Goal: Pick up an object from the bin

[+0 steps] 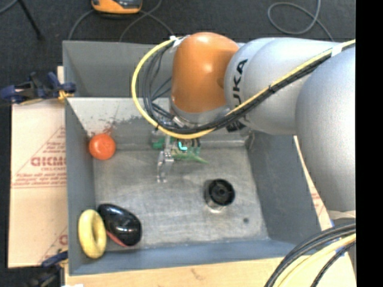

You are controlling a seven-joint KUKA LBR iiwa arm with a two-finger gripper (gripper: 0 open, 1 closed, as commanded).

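Observation:
My gripper point(161, 171) hangs low over the middle of the bin, just under the orange wrist cover. A green, thin-edged thing point(195, 156) pokes out right beside it, mostly hidden under the wrist; whether it is gripped I cannot tell. A black round cap-like thing point(219, 193) lies to the lower right of the gripper, apart from it. An orange ball point(102, 146) rests against the left wall, well left of the gripper.
In the bin's front left corner a yellow ring point(91, 233) lies against a black, glossy rounded thing with a red stripe point(121, 225). The arm comes in from the right and covers the bin's back right part.

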